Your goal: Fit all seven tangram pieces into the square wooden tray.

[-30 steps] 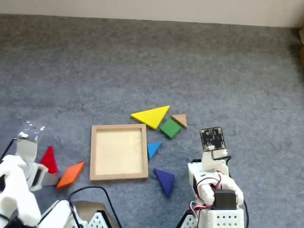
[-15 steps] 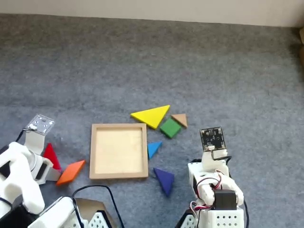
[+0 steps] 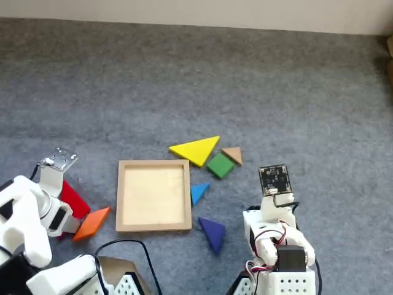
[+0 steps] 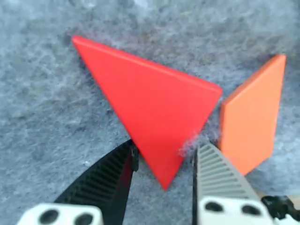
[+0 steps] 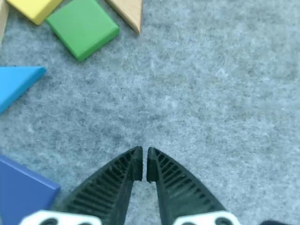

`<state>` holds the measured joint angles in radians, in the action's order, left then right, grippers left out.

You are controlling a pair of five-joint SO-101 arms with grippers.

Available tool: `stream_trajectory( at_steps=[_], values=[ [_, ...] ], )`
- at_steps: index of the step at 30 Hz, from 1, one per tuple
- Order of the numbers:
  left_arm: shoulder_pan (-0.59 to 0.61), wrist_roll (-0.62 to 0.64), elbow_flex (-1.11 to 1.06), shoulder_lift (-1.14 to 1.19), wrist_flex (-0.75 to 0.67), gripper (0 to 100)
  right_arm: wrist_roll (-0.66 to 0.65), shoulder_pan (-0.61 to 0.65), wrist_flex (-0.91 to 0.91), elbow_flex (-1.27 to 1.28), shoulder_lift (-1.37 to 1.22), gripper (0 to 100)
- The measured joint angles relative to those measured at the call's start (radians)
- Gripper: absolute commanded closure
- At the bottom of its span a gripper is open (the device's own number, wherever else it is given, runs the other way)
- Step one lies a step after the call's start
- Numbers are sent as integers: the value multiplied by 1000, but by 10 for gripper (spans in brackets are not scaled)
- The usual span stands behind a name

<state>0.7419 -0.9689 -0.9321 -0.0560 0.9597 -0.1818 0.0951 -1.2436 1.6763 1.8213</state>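
1. Red triangle flat on surface, just beside orange piece, outside tray.
2. Probably light, stiff, slick; better pinched across edges than tip.
3. Left gripper spread partway, straddling its tip, nothing clamped.

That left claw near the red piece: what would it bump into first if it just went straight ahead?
Most likely the red triangle: its corner lies between the open fingers of the left gripper. The orange piece sits just to one side of that line.
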Motion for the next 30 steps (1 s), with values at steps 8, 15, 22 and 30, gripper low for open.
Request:
stream_trajectory(
  at_steps=[8,15,22,30],
  values=[
    [-44,2,63,-98,176,969,0,0,0,0,0,965],
    [-235,137,64,-327,339,969,0,0,0,0,0,965],
    [-511,354,72,-549,422,881,0,0,0,0,0,965],
    [-471,470,72,-612,428,719,0,0,0,0,0,965]
  ],
)
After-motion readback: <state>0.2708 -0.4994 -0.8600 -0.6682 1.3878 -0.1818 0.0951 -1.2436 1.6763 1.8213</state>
